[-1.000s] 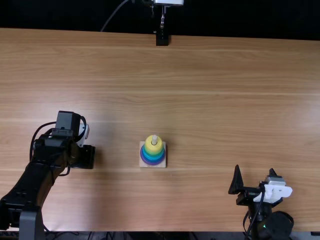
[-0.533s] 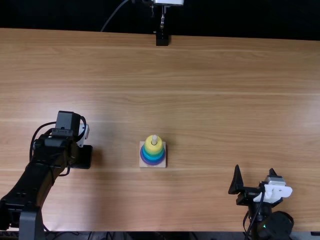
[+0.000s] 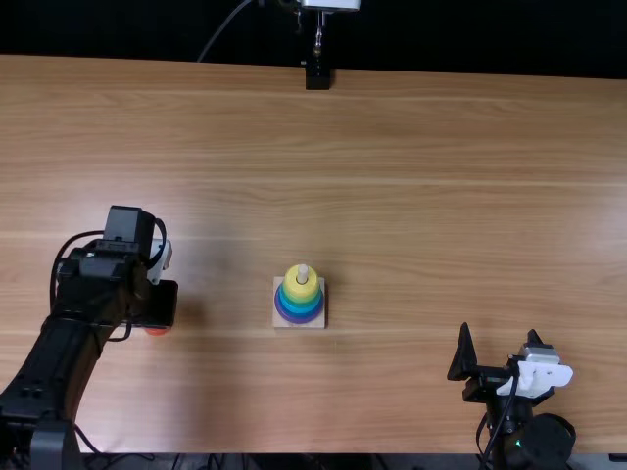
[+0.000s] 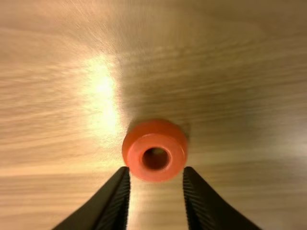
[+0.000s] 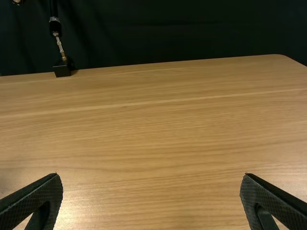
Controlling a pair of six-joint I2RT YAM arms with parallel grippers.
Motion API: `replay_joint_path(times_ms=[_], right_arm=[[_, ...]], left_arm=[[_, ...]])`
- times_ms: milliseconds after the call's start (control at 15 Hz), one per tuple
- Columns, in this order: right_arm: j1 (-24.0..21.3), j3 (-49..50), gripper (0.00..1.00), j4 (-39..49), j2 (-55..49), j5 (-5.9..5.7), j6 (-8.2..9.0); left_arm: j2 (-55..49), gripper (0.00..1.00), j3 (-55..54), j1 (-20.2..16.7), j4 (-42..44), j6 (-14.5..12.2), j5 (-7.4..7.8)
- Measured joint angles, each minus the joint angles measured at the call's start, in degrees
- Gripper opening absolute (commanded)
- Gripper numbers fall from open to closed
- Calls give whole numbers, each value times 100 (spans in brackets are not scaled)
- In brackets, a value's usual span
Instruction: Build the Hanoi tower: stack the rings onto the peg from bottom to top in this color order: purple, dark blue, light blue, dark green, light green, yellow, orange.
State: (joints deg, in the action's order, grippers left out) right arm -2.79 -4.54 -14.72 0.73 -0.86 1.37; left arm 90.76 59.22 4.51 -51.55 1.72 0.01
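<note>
**Jaws apart on both sides of the table (image 3: 421,176)!**

Over on the left, the left arm (image 3: 73,333) angles in, and out to the right the right gripper (image 3: 500,334) sits with its fingers wide apart. The left gripper (image 3: 157,305) is open too, fingertips parted near the loose ring. Mid-table, the pale base (image 3: 278,322) carries the stack: purple ring (image 3: 300,320) lowest, blues above, yellow ring (image 3: 293,285) on top! And there's the orange ring (image 4: 156,175), flat on the wood, hole up.
</note>
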Motion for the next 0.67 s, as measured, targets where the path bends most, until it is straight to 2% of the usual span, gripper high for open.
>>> replay_joint_path(times_ms=[67,133,267,333,667], right_arm=[[0,0,100,0,-2,0,0],[0,0,100,0,-2,-2,-2],[0,0,100,2,-2,2,-2],[0,0,100,0,-2,4,-4],[0,0,100,4,-2,2,-2]], left_arm=[[-125,0,144,0,-107,0,0],[-284,13,195,0,-111,0,-2],[-404,76,195,9,-175,0,0],[-404,100,177,46,-173,-2,-4],[-413,100,-223,92,-173,-2,4]])
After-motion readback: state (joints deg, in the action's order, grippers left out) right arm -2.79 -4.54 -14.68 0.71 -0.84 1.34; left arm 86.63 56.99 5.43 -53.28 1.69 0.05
